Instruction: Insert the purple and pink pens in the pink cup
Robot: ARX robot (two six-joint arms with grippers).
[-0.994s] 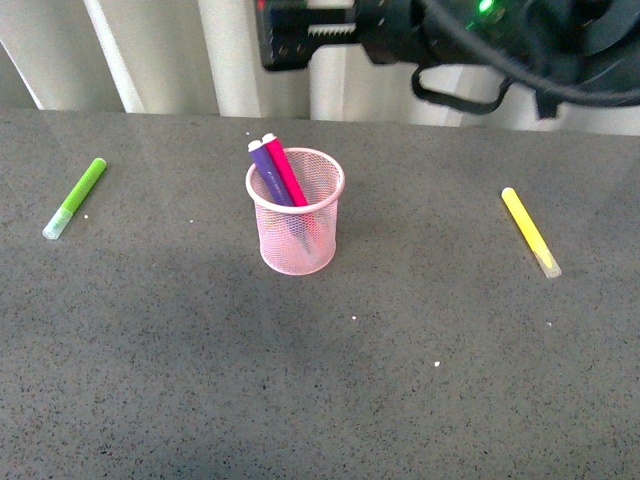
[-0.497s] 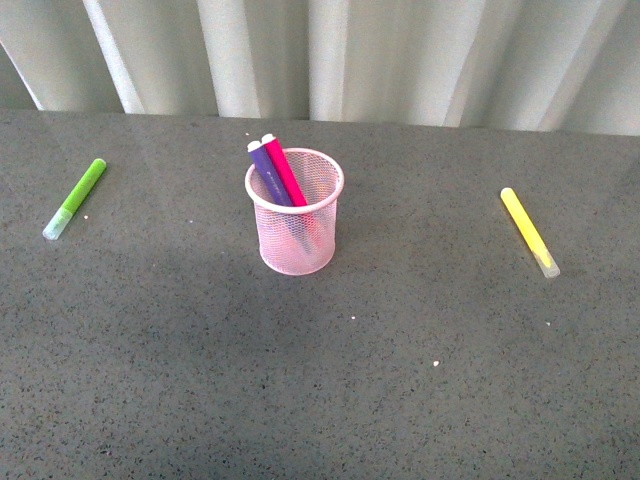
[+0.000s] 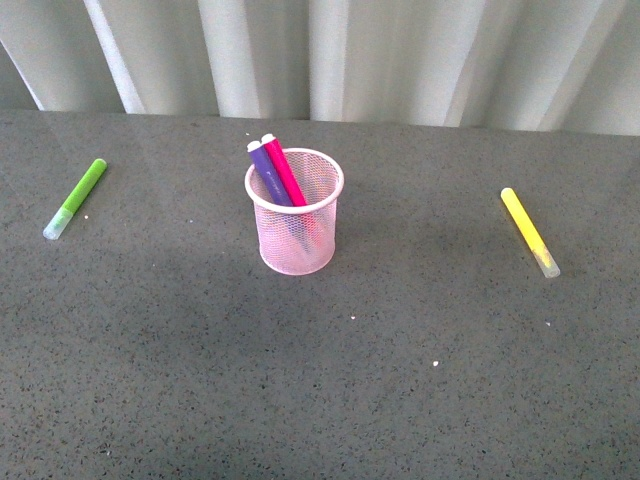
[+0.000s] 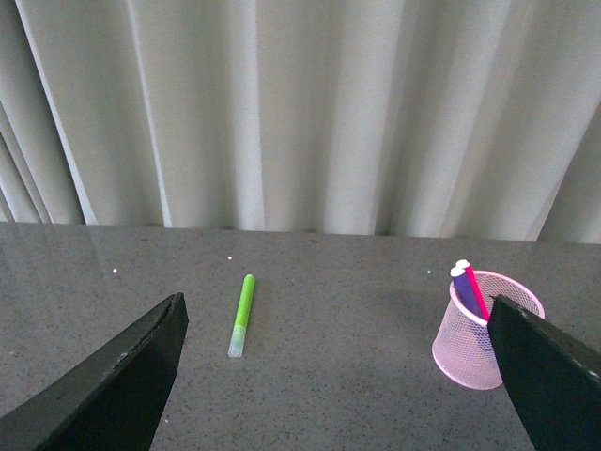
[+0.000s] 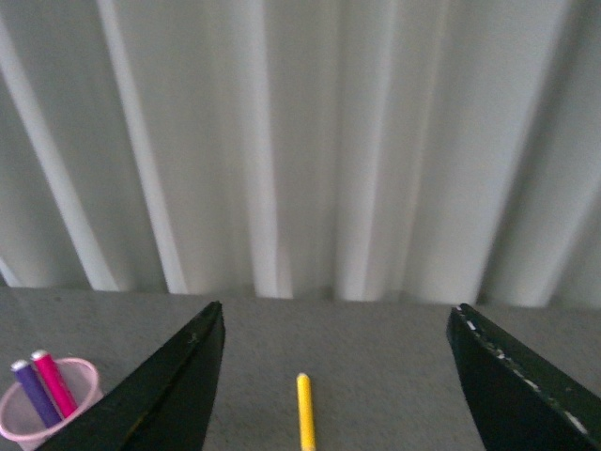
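Note:
The pink cup stands upright at the middle of the grey table. The purple pen and the pink pen both stand inside it, leaning to the back left, tops above the rim. Neither arm shows in the front view. My left gripper is open and empty, held well above the table; its view shows the cup with both pens. My right gripper is open and empty, also raised; the cup shows at the edge of its view.
A lime-green marker lies on the table at the left, also in the left wrist view. A yellow marker lies at the right, also in the right wrist view. A white curtain hangs behind the table.
Two seconds ago a black arm showed at the top of the front view; it has withdrawn out of view. The cup and pens have not moved.

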